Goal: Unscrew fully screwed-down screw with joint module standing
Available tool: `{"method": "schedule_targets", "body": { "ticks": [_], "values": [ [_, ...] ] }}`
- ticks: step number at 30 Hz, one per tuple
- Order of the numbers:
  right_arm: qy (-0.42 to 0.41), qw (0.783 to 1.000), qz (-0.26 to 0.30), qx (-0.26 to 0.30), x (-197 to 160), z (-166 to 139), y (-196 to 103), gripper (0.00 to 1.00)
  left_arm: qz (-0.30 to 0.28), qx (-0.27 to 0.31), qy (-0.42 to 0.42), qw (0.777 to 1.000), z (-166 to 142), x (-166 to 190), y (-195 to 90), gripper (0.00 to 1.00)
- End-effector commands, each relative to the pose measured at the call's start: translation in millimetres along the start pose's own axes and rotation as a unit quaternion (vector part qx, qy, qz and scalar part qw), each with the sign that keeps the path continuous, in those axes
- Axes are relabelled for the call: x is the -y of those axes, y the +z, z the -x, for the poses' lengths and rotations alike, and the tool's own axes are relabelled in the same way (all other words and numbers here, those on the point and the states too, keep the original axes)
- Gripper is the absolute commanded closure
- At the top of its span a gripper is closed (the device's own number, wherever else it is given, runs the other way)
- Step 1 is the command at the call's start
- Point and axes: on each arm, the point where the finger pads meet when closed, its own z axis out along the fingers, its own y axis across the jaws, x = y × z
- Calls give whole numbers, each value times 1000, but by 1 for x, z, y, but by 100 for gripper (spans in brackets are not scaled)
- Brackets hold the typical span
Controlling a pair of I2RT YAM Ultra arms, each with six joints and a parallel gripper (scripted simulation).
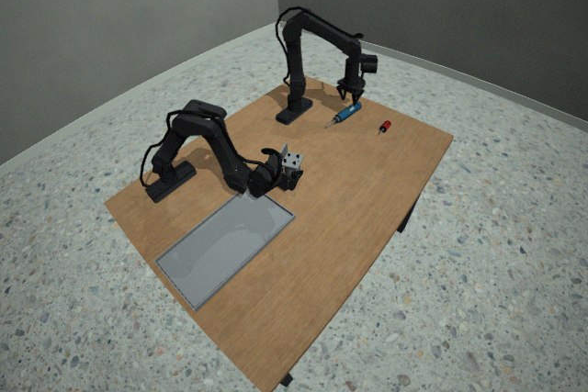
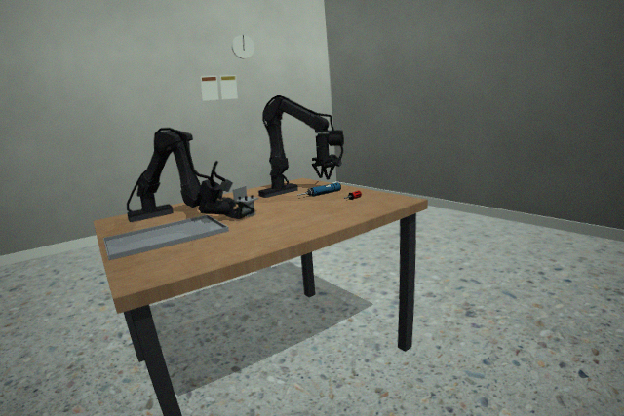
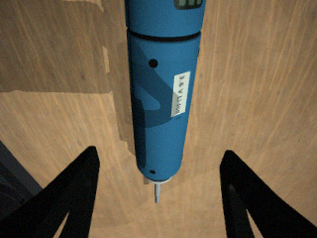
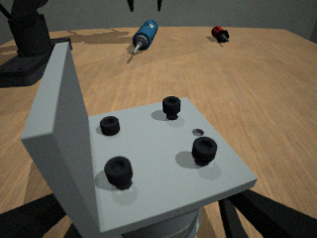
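Observation:
The blue electric screwdriver (image 1: 347, 113) (image 2: 324, 189) (image 3: 160, 119) (image 4: 146, 35) lies on the table. My left gripper (image 1: 348, 99) (image 2: 324, 177) is open and points down above it, with nothing between its fingers. The grey bracket (image 4: 149, 149) (image 2: 239, 193) sits on the round joint module (image 4: 173, 229), which stands upright. In the right wrist view one screw (image 4: 110, 126) beside the upright wall sits low; the other screws (image 4: 171, 105) (image 4: 204, 149) (image 4: 119, 170) stand proud with thread showing. My right gripper (image 1: 293, 180) is open, fingers around the module below the bracket; fingertips are partly hidden.
A red hand screwdriver (image 1: 385, 126) (image 2: 355, 195) (image 4: 218, 34) lies beside the blue one, towards the table's far right edge in the top view. A shallow grey tray (image 1: 209, 259) (image 2: 161, 239) lies near the right arm. The bracket plate also has a small hole (image 4: 198, 132).

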Motion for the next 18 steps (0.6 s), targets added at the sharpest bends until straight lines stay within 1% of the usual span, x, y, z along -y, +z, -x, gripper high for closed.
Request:
{"method": "schedule_targets", "body": {
  "ticks": [1,6,7,11,18],
  "values": [
    [-4,1000,-1,3,1,5,0,14,-4,9,-3,1000,3,2,-4,35],
    [-4,1000,-1,3,1,5,0,14,-4,9,-3,1000,3,2,-4,35],
    [0,1000,1,2,-1,9,-2,14,-4,9,-3,1000,3,2,-4,35],
    [8,1000,1,-1,-4,5,-4,14,-4,9,-3,1000,3,2,-4,35],
    [-3,1000,-1,2,1,5,-1,14,-4,9,-3,1000,3,2,-4,35]
  ]
}}
